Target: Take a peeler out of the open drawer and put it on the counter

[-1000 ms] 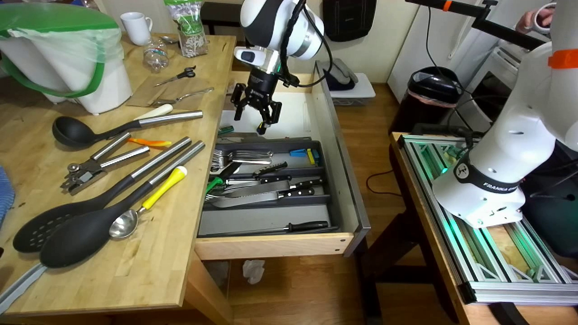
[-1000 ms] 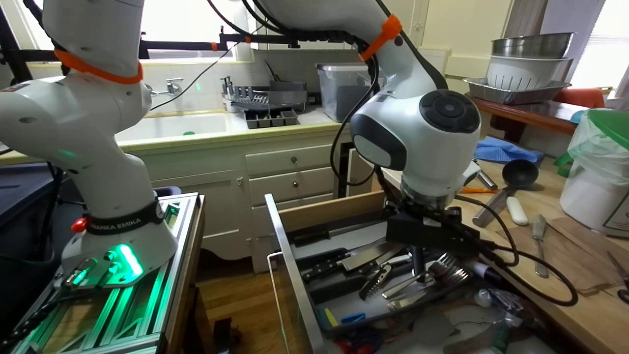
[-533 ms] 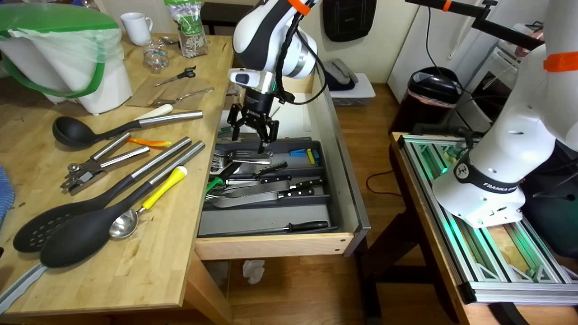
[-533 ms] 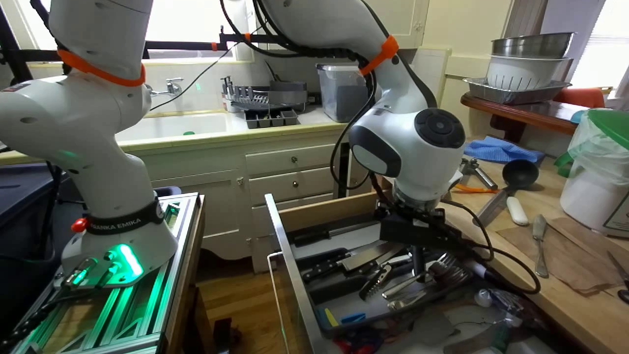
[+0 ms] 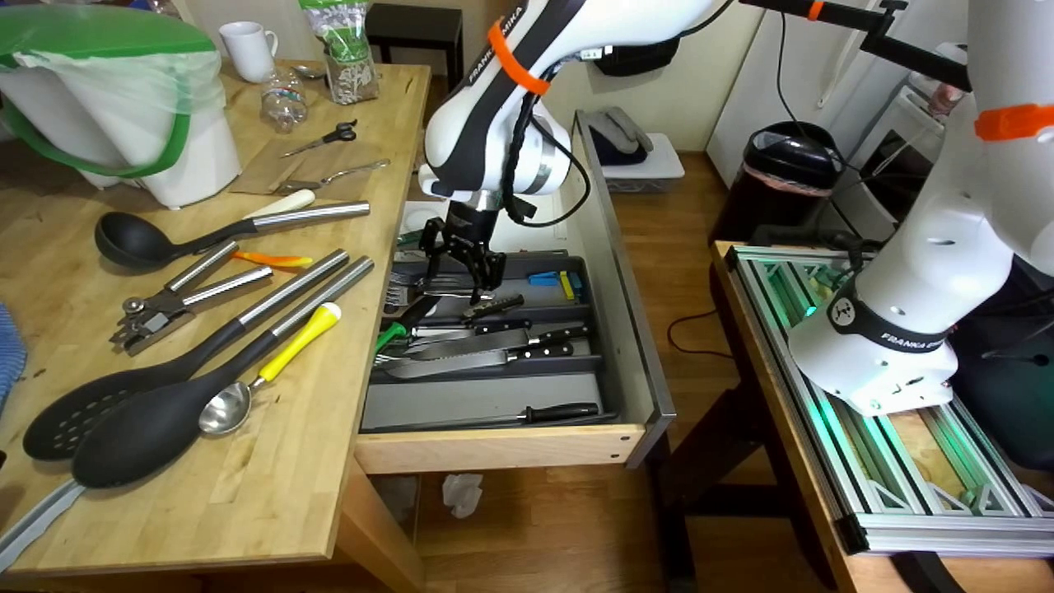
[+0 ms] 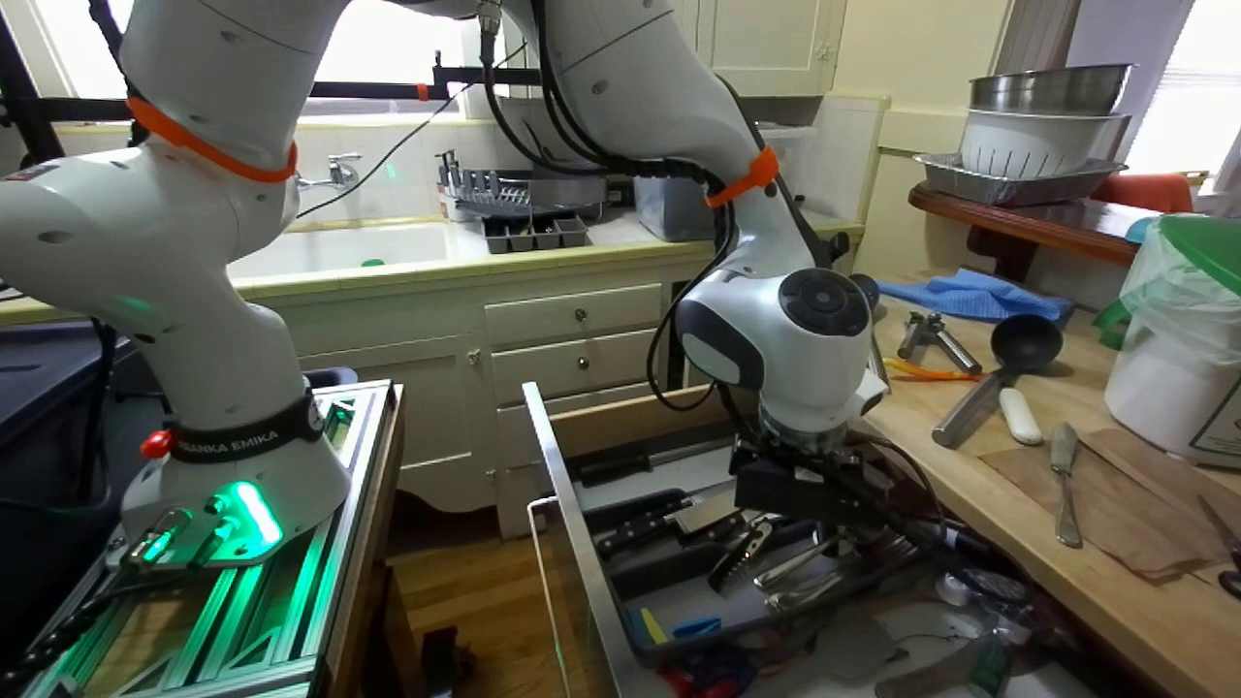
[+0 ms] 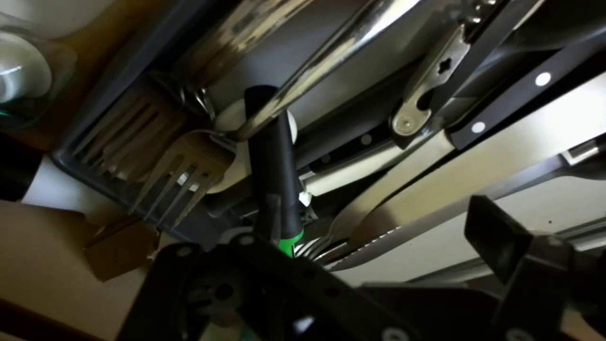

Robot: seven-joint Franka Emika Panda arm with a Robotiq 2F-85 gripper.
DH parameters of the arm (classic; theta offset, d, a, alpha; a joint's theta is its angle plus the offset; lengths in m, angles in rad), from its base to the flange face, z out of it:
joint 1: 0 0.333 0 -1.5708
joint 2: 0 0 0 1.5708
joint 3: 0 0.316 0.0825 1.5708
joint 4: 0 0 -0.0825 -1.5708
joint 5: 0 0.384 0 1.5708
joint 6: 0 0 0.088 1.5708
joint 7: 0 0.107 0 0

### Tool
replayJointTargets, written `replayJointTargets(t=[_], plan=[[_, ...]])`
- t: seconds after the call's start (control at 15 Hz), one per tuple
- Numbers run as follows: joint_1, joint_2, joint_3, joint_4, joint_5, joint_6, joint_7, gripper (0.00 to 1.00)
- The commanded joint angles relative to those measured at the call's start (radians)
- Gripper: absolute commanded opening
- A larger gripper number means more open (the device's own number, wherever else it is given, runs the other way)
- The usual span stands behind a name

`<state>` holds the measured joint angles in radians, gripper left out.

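Jutting from the counter [image 5: 247,486], the drawer [image 5: 494,450] overhangs floorboards [image 5: 568,539].

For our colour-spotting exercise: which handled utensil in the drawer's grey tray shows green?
Apparently the peeler: it is green and black, while the forks are plain metal and the knives have black handles.

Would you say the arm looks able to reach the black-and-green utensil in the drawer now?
Probably yes: the jaws stand open over the drawer, though a fork crosses over the utensil.
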<state>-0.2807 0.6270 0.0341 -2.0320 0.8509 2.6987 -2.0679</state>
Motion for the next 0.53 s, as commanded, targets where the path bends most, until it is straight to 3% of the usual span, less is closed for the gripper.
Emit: replayJointTargets(t=[0.0,0.47], plan=[[-0.042,0.069,0.061,0.062,0.06,0.084,-0.082,1.0],[-0.131,0.178,0.17,0.199,0.102,0.065,-0.206,1.0]])
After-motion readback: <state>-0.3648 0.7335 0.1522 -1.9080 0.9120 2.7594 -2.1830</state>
